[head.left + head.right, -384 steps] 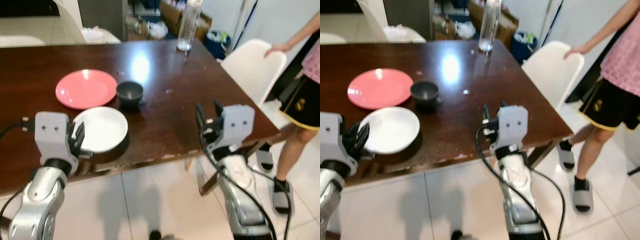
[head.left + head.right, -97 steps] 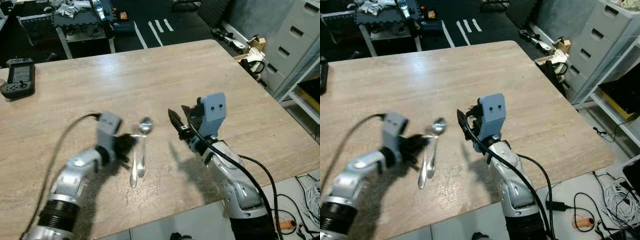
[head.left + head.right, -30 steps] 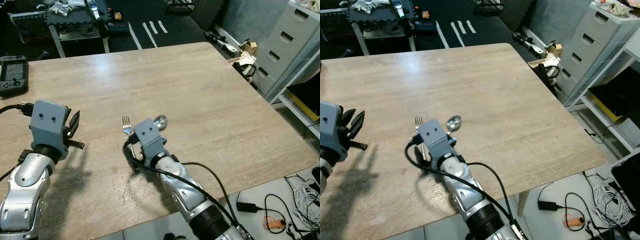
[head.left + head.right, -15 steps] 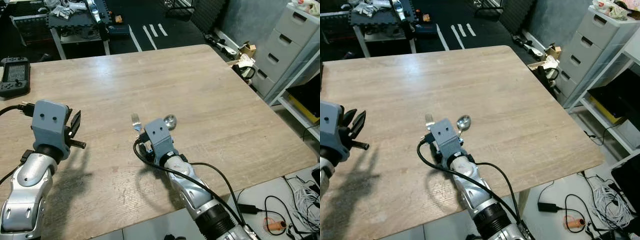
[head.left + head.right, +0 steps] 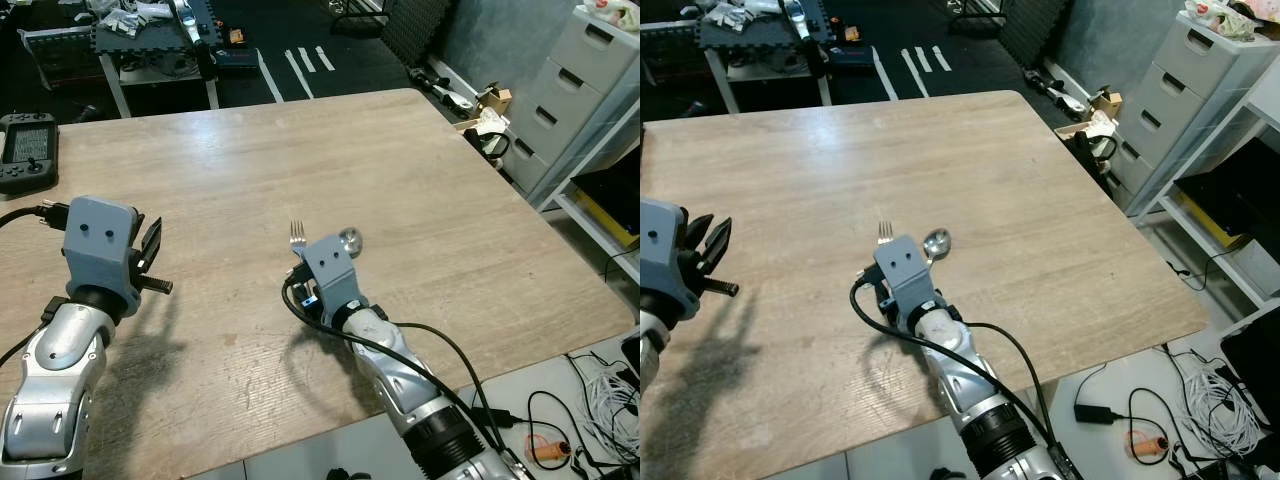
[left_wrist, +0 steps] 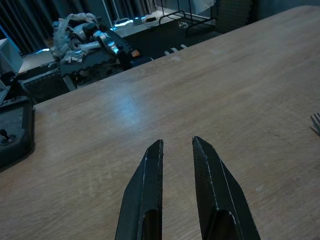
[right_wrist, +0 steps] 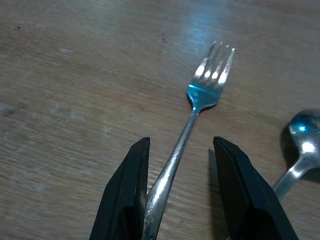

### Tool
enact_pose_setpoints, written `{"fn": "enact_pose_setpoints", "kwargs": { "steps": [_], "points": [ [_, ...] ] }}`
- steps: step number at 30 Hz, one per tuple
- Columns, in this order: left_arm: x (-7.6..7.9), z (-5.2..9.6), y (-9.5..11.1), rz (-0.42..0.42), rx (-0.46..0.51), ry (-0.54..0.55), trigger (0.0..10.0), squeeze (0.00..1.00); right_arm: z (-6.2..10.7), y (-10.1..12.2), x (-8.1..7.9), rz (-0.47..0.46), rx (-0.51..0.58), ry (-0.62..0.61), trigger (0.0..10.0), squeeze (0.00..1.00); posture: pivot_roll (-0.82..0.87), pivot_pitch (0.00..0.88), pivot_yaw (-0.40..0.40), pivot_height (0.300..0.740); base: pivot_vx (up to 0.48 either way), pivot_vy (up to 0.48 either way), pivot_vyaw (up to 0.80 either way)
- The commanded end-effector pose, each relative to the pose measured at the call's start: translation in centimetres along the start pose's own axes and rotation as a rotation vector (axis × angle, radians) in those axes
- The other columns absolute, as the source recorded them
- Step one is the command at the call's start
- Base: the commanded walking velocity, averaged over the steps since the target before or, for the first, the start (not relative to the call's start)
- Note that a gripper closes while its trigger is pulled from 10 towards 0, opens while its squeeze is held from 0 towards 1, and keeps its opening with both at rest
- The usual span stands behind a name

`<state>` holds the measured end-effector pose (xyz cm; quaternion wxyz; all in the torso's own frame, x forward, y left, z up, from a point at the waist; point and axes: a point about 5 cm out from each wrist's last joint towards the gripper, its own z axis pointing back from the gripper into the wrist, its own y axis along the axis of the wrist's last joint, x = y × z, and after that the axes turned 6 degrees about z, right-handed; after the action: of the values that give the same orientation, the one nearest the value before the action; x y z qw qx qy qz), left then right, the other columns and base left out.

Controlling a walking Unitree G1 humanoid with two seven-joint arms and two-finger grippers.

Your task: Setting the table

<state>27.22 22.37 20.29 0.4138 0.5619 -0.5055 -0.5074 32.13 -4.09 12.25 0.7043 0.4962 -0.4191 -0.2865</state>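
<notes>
- Right hand: fingers apart around the fork handle, not clamped; fork flat mid-bench.
- Left hand: fingers slightly apart, holding nothing, over bench near left edge.
- Spoon: just beside fork.
- Progress: early; cutlery unplaced.

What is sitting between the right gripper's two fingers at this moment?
The fork: its handle runs down between the right gripper's open fingers in the right wrist view, tines pointing away. The spoon lies outside them, beside the fork on the table.
</notes>
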Motion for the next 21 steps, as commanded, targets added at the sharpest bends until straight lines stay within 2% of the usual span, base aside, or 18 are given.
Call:
{"fn": "enact_pose_setpoints", "kwargs": {
  "steps": [1, 4, 7, 9, 11, 12, 13, 14, 15, 16, 17, 18, 19, 21],
  "points": [
    [0.1, 0.0, -0.3, 0.004, -0.017, 0.003, 10.0, 0.00, 0.6, -0.7, 0.3, 0.013, 0.021, 0.007, 10.0, 0.00, 0.09, 0.097, 0.012, 0.740, 0.000, 0.000, 0.00],
    [0.1, -0.1, -0.2, 0.003, -0.013, 0.005, 10.0, 0.00, 1.1, 0.5, 0.9, -0.022, 0.115, 0.004, 10.0, 0.00, 0.09, 0.096, 0.011, 0.740, 0.000, 0.000, 0.00],
    [-0.3, -0.1, 0.1, -0.003, 0.000, 0.010, 10.0, 0.00, 1.8, 2.1, 2.4, -0.079, 0.198, -0.071, 10.0, 0.00, 0.08, 0.093, 0.013, 0.740, 0.000, 0.000, 0.00],
    [-0.3, -0.1, 0.1, -0.003, 0.000, 0.010, 10.0, 0.00, 1.8, 2.1, 2.4, -0.079, 0.198, -0.071, 10.0, 0.00, 0.08, 0.093, 0.013, 0.740, 0.000, 0.000, 0.00],
    [-1.9, 0.1, 0.7, -0.057, -0.013, -0.027, 10.0, 0.00, 1.9, 2.1, 3.1, -0.075, 0.185, -0.120, 10.0, 0.00, 0.07, 0.093, 0.016, 0.740, 0.000, 0.000, 0.00],
    [-1.9, 0.1, 0.7, -0.057, -0.013, -0.027, 10.0, 0.00, 1.9, 2.1, 3.1, -0.075, 0.185, -0.120, 10.0, 0.00, 0.07, 0.093, 0.016, 0.740, 0.000, 0.000, 0.00],
    [-2.8, 0.7, 0.8, -0.065, -0.062, -0.106, 10.0, 0.00, 1.9, 1.9, 3.1, -0.075, 0.166, -0.135, 10.0, 0.00, 0.08, 0.095, 0.013, 0.740, 0.000, 0.000, 0.00],
    [-3.3, 1.8, 0.5, -0.060, -0.133, -0.246, 10.0, 0.00, 1.8, 1.4, 2.9, -0.065, 0.130, -0.149, 10.0, 0.00, 0.10, 0.097, 0.008, 0.740, 0.000, 0.000, 0.00],
    [-3.3, 1.8, 0.5, -0.060, -0.133, -0.246, 10.0, 0.00, 1.8, 1.4, 2.9, -0.065, 0.130, -0.149, 10.0, 0.00, 0.10, 0.097, 0.008, 0.740, 0.000, 0.000, 0.00],
    [-3.4, 2.7, 0.3, -0.058, -0.186, -0.360, 10.0, 0.00, 1.6, 1.0, 2.8, -0.066, 0.108, -0.156, 10.0, 0.00, 0.11, 0.098, 0.004, 0.740, 0.000, 0.000, 0.00],
    [-3.4, 2.7, 0.3, -0.058, -0.186, -0.360, 10.0, 0.00, 1.6, 1.0, 2.8, -0.066, 0.108, -0.156, 10.0, 0.00, 0.11, 0.098, 0.004, 0.740, 0.000, 0.000, 0.00],
    [-3.6, 3.4, -0.1, -0.043, -0.239, -0.444, 10.0, 0.00, 1.5, 0.6, 2.6, -0.059, 0.082, -0.164, 10.0, 0.00, 0.11, 0.096, 0.005, 0.740, 0.000, 0.000, 0.00],
    [-3.6, 3.4, -0.1, -0.043, -0.239, -0.444, 10.0, 0.00, 1.5, 0.6, 2.6, -0.059, 0.082, -0.164, 10.0, 0.00, 0.11, 0.096, 0.005, 0.740, 0.000, 0.000, 0.00],
    [-2.9, 3.7, -1.0, -0.042, -0.305, -0.592, 10.0, 0.00, 1.3, -0.1, 2.8, -0.065, 0.026, -0.233, 10.0, 0.00, 0.11, 0.093, 0.004, 0.740, 0.000, 0.000, 0.00]
  ]
}}
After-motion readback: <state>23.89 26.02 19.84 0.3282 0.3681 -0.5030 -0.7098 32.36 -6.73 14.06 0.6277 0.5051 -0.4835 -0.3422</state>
